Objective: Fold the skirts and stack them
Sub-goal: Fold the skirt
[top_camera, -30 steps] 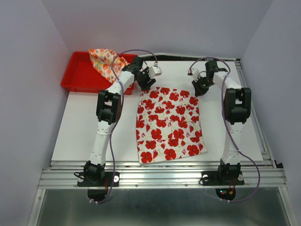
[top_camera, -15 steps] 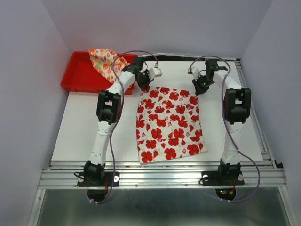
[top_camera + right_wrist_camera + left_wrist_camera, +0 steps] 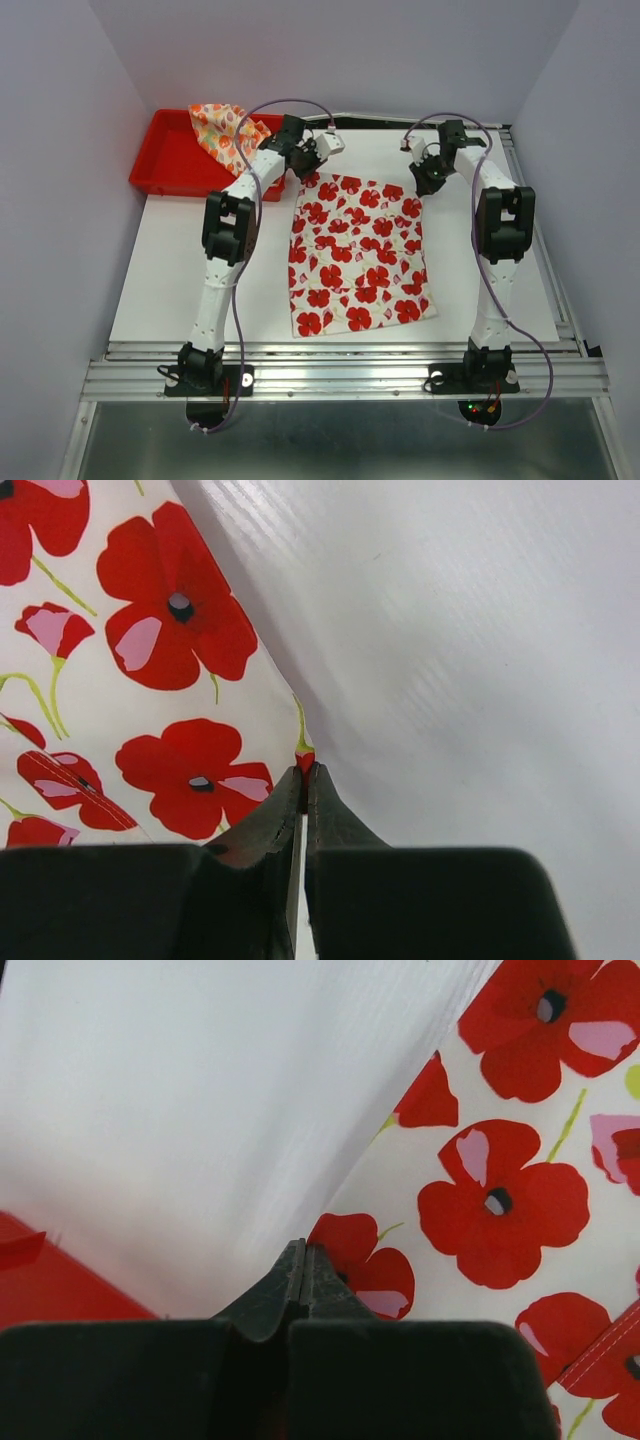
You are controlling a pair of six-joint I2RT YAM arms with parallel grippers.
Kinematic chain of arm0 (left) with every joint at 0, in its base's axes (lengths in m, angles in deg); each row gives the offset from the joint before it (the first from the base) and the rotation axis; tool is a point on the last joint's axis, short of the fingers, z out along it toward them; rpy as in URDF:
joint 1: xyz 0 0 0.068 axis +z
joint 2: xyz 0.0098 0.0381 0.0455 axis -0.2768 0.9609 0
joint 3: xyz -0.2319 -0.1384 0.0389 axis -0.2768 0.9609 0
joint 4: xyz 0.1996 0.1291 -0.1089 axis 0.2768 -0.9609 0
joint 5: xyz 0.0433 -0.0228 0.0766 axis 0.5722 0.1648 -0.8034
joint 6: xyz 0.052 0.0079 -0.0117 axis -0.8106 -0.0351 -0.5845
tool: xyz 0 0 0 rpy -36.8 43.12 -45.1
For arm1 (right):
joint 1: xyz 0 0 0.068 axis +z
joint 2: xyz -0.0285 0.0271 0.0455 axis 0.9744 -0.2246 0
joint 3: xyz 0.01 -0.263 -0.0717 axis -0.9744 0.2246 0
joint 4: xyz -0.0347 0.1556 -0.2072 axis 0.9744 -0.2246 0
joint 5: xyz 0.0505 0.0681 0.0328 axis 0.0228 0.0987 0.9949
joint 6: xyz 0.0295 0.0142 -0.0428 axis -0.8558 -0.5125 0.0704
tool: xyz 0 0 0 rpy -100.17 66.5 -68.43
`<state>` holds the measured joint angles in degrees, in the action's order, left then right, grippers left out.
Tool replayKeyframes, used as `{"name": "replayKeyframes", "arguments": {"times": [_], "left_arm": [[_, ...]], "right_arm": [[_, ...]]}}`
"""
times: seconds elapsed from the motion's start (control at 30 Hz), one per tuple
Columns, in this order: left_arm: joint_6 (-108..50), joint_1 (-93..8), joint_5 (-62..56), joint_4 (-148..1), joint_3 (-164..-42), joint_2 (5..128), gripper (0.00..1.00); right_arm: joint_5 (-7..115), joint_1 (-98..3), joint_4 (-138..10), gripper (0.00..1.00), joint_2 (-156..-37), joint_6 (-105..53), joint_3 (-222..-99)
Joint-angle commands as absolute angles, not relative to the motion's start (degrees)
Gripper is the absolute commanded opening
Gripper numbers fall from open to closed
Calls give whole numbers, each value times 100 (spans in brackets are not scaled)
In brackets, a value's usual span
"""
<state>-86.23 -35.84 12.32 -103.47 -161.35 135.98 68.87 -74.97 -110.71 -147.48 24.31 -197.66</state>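
The white skirt with big red flowers point(image 3: 358, 250) lies spread on the white table, its hem toward the arm bases. My left gripper point(image 3: 306, 170) is shut on its far left corner, and in the left wrist view the closed gripper point(image 3: 303, 1248) meets the cloth edge point(image 3: 480, 1190). My right gripper point(image 3: 422, 190) is shut on the far right corner; the right wrist view shows a red bit of the skirt point(image 3: 150, 640) pinched in that gripper point(image 3: 304, 770). The cream skirt with small orange marks point(image 3: 225, 130) lies bunched in the red tray.
The red tray point(image 3: 165, 160) stands at the table's far left corner. White table surface point(image 3: 180, 270) lies left of the flowered skirt, and a narrower strip point(image 3: 490, 290) lies to its right. A metal rail point(image 3: 340, 375) runs along the near edge.
My left gripper has shut on the skirt's far left corner. Both grippers have drawn the far edge a little away from the arm bases, and the whole skirt has slid with it.
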Motion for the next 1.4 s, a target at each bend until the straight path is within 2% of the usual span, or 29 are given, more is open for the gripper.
{"name": "replayKeyframes", "arguments": {"times": [0.0, 0.3, 0.47, 0.77, 1.07, 1.23, 1.37], "left_arm": [[-8486, -3540, 941, -9797, -15867, 12627, 0], [-8389, -3540, 378, -9435, -16270, 12336, 0], [-8336, -3584, 649, -9479, -15806, 11634, 0], [-8503, -3865, 914, -9795, -13581, 9894, 0], [-7968, -4366, 782, -9322, -10466, 8523, 0], [-7626, -4700, 467, -8795, -9470, 8556, 0], [-7423, -4718, 246, -8609, -9415, 8855, 0]], "right_arm": [[6775, -7596, -10898, 1, -14312, 2295, -20112], [6485, -7596, -10766, 1, -14119, 2224, -20701], [6625, -7596, -10775, 1, -13548, 2373, -20360], [6995, -7544, -10810, 1, -12140, 2830, -18190], [6916, -7228, -10205, 1, -10840, 2989, -15608], [6758, -7122, -9590, 1, -10716, 2787, -14708], [6652, -7122, -9343, 1, -10830, 2637, -14496]]}}
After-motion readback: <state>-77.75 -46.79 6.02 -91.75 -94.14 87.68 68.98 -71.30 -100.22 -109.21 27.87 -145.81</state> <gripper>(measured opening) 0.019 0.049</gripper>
